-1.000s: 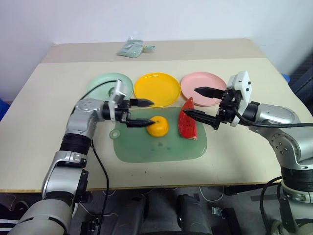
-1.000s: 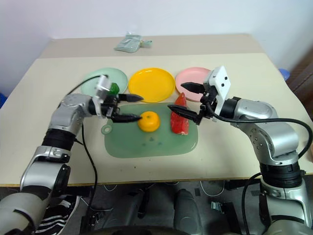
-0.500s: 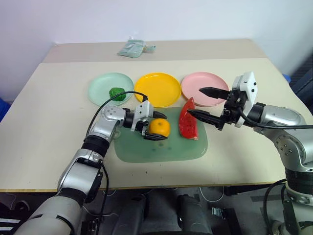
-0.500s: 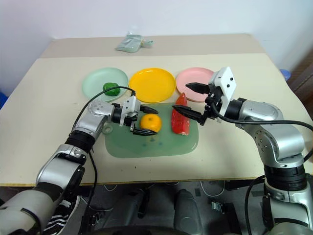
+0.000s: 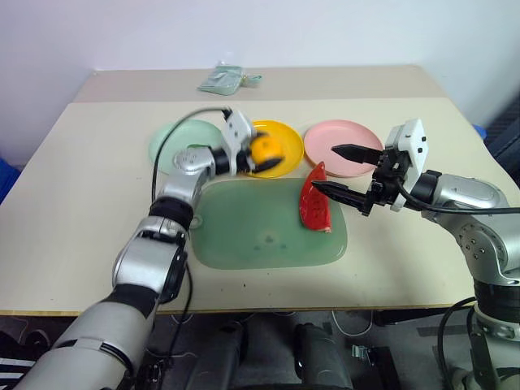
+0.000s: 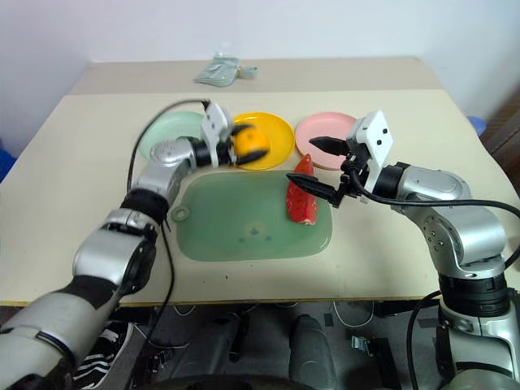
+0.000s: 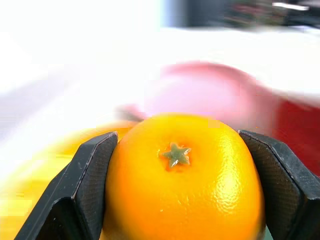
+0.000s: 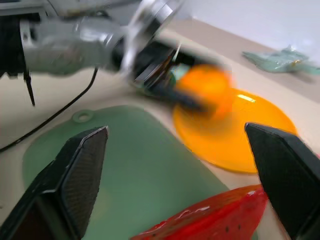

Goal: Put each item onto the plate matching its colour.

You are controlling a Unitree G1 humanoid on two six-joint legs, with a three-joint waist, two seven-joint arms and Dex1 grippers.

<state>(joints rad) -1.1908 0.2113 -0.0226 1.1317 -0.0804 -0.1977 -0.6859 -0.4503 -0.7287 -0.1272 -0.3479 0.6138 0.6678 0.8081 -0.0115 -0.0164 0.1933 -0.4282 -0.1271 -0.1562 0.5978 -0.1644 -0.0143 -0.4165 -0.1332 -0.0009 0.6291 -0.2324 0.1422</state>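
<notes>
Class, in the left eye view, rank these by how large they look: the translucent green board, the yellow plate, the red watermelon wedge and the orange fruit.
1. Translucent green rounded board, largest.
2. Round yellow plastic plate, though the fruit and gripper cover part.
3. Red watermelon wedge toy.
4. Orange fruit toy, smallest, held in the left gripper.

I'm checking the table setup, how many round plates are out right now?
3, in a row behind the green board: mint plate on the robot's left, yellow plate in the middle, pink plate on its right.

Green plate (image 5: 175, 140) partly behind left arm
</notes>
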